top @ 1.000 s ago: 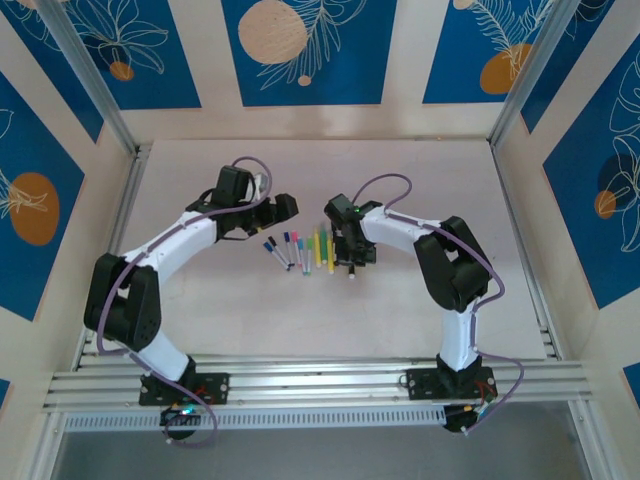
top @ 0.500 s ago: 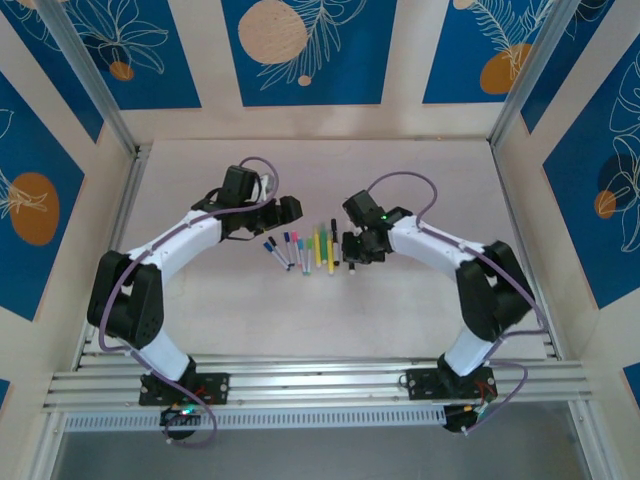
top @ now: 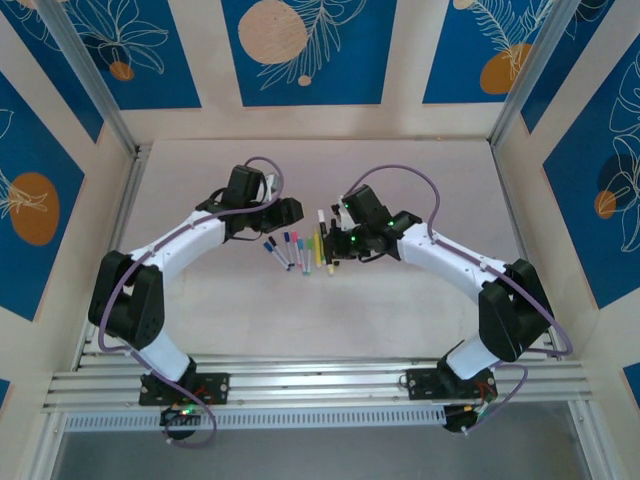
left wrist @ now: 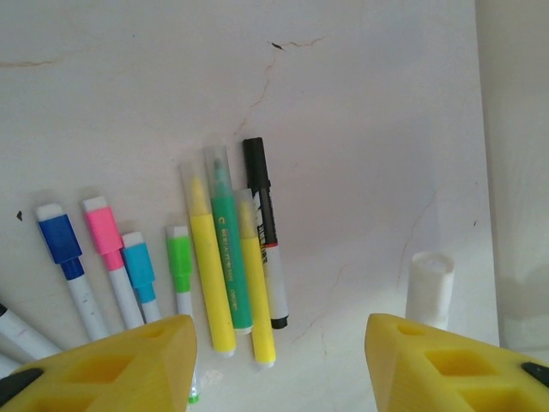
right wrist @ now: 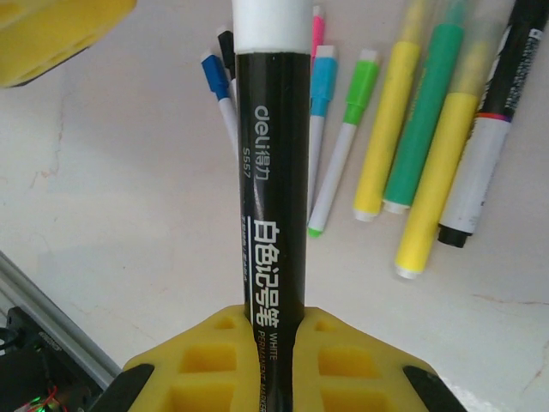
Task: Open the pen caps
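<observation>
while the black marker [right wrist: 273, 189], white cap [right wrist: 273, 26] fitted, is clenched in the right gripper [right wrist: 274, 330], the left gripper [left wrist: 279, 335] is seen parted and empty over the pens [left wrist: 214, 257].

The pale, cracked bench [left wrist: 360, 112] carries a fanned row of pens [left wrist: 230, 257]: small white ones with coloured caps [left wrist: 103, 230], longer yellow, green, black.

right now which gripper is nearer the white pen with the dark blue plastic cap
Left. The left gripper hovers close to the blue-capped pen; the right gripper sits at the row's opposite end, shut on a white-capped black marker.
</observation>
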Motion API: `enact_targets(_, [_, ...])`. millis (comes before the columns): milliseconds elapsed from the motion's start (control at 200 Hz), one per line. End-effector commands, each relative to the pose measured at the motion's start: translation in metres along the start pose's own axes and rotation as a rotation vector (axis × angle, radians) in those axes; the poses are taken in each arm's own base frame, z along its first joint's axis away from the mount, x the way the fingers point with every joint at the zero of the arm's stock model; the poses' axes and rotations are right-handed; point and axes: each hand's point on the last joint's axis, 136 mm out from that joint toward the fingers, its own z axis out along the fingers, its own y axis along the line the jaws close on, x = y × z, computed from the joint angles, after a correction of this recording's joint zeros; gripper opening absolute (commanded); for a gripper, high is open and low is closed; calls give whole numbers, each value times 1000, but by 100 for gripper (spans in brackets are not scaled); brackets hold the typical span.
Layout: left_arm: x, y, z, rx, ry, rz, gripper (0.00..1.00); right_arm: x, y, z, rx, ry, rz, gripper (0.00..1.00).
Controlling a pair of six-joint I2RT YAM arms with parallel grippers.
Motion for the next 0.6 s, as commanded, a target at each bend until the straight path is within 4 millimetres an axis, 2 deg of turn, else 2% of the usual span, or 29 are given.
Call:
enact_targets(0, [-1,-15,2,47,-3,7,49,2,14,2,-57,16,-33,0])
enact_targets(220, [1,-24,4,82,2,11,47,3,19,6,-65,31,-40,0])
enact_targets(595, [8,-28,9,90,26,19,52,-1,37,12,-85,44,-77,0])
